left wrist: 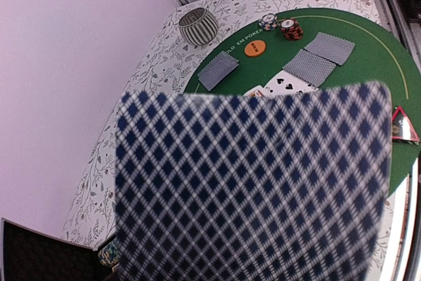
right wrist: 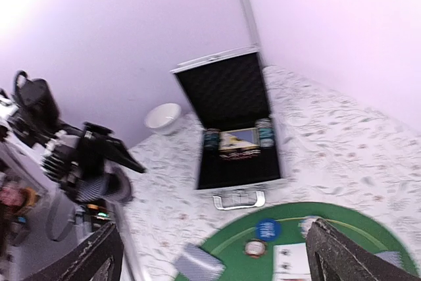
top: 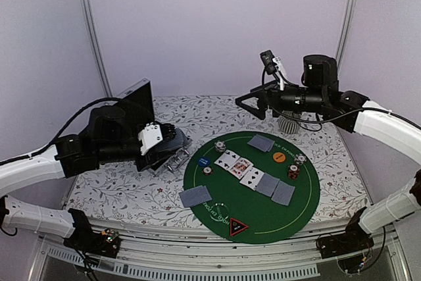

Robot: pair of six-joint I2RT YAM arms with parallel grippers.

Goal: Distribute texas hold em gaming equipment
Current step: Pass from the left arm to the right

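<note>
On the round green mat [top: 302,210] lie face-down playing cards [top: 261,143], another face-down set [top: 195,195] and a row of face-up and face-down cards [top: 251,177]. Small chip stacks [top: 220,146] [top: 293,172] stand on the mat, with blue [top: 204,161], orange [top: 279,156] and white [top: 208,170] discs. The black red-edged triangle [top: 238,228] rests near the front edge. My left gripper [top: 161,149] is shut on a deck of cards [left wrist: 250,182], whose patterned back hides its fingers in the left wrist view. Raised over the mat's far side, my right gripper [top: 248,105] [right wrist: 214,228] is open wide and empty.
The ribbed grey cup [top: 287,123] [left wrist: 198,26] stands behind the mat under the right arm. The open aluminium case [right wrist: 237,123] [top: 135,97] sits at the back left, with chips and a card box inside. A white bowl [right wrist: 162,118] lies beyond it.
</note>
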